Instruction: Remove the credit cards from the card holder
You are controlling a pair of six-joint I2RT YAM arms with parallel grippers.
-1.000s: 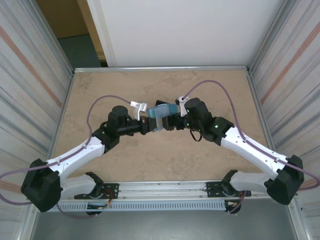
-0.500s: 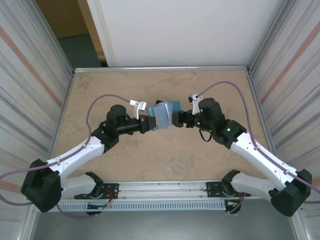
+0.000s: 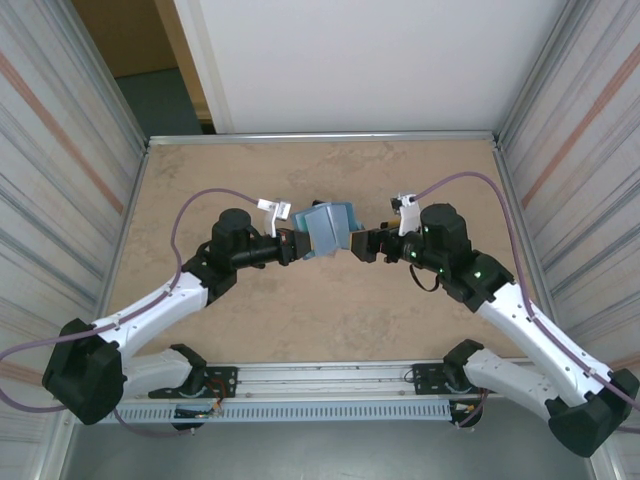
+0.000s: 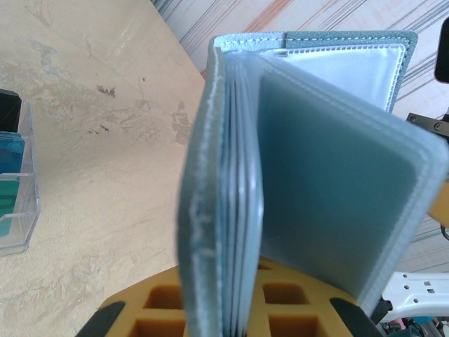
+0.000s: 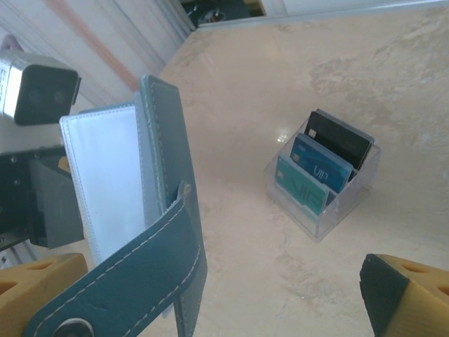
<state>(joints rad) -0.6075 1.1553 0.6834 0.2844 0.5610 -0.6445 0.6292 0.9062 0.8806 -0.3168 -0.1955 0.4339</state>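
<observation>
Teal card holder (image 3: 328, 226) hangs open, clamped by left gripper (image 3: 297, 244); right gripper (image 3: 361, 243), released at 3 o'clock, should probe pockets (image 4: 337, 196).

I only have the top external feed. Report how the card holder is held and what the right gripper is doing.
Observer: In the left wrist view, the card holder stands upright out of the left gripper, clamped at its bottom edge between the yellow pads, with its halves slightly parted.
Operator: Now the right gripper.
Observer: In the right wrist view, the right gripper is open with its fingers wide apart. The holder's snap strap hangs loose in front of it.
Operator: Tell me what sits behind the holder.
Observer: A clear tray holding three upright cards: a teal card, a blue card and a black card.
</observation>
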